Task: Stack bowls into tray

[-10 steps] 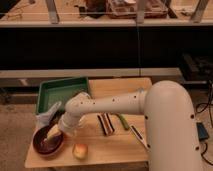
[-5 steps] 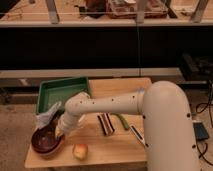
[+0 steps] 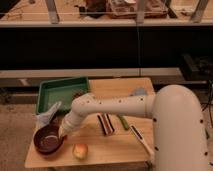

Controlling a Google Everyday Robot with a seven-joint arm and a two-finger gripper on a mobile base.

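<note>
A small dark maroon bowl [image 3: 48, 140] sits at the front left corner of the wooden table [image 3: 125, 150]. My gripper [image 3: 62, 134] is at the end of the white arm that reaches in from the right. It comes down on the bowl's right rim and is shut on it. The green tray [image 3: 61, 92] lies behind the bowl at the table's back left, its near rim a short way beyond my wrist. A small dark thing lies at the tray's right side, too unclear to name.
A yellowish apple-like fruit [image 3: 80, 150] lies just right of the bowl. A pale crumpled bag [image 3: 47, 118] rests between bowl and tray. A dark striped packet [image 3: 105, 124], a green item [image 3: 123, 122] and a utensil [image 3: 140, 140] lie mid-table under the arm.
The gripper has closed on the bowl's right rim. The bowl has stayed in nearly the same spot.
</note>
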